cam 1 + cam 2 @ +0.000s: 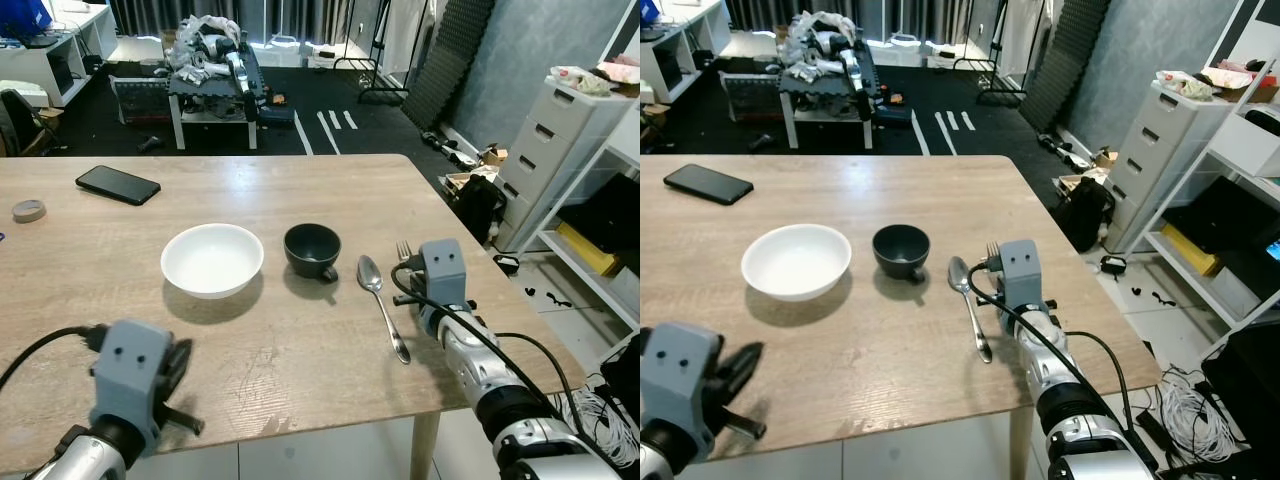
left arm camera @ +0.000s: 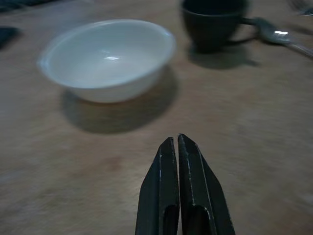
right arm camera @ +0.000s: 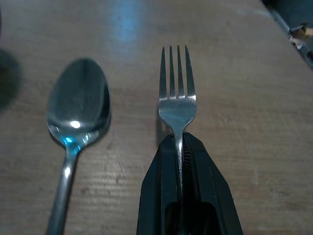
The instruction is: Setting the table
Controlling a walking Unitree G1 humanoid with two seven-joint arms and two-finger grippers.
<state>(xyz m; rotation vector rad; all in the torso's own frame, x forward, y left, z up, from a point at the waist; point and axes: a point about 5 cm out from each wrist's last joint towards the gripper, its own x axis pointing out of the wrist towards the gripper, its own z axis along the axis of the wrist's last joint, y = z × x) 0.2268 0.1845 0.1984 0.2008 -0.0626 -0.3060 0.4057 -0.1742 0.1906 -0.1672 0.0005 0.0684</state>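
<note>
A white bowl (image 1: 212, 259) sits mid-table with a black cup (image 1: 312, 250) just to its right. A silver spoon (image 1: 381, 301) lies right of the cup, its handle toward the table's front edge. My right gripper (image 3: 178, 142) is shut on a silver fork (image 3: 177, 93), holding its handle low over the wood beside the spoon (image 3: 77, 112); the tines (image 1: 403, 249) stick out past the wrist housing. My left gripper (image 2: 177, 147) is shut with nothing in it, hovering near the front edge short of the bowl (image 2: 108, 58).
A black phone (image 1: 117, 184) and a roll of tape (image 1: 29, 210) lie at the table's far left. The table's right edge (image 1: 470, 250) runs close beside my right arm. White drawers (image 1: 560, 150) and shelving stand to the right, a cluttered low bench (image 1: 212, 70) beyond.
</note>
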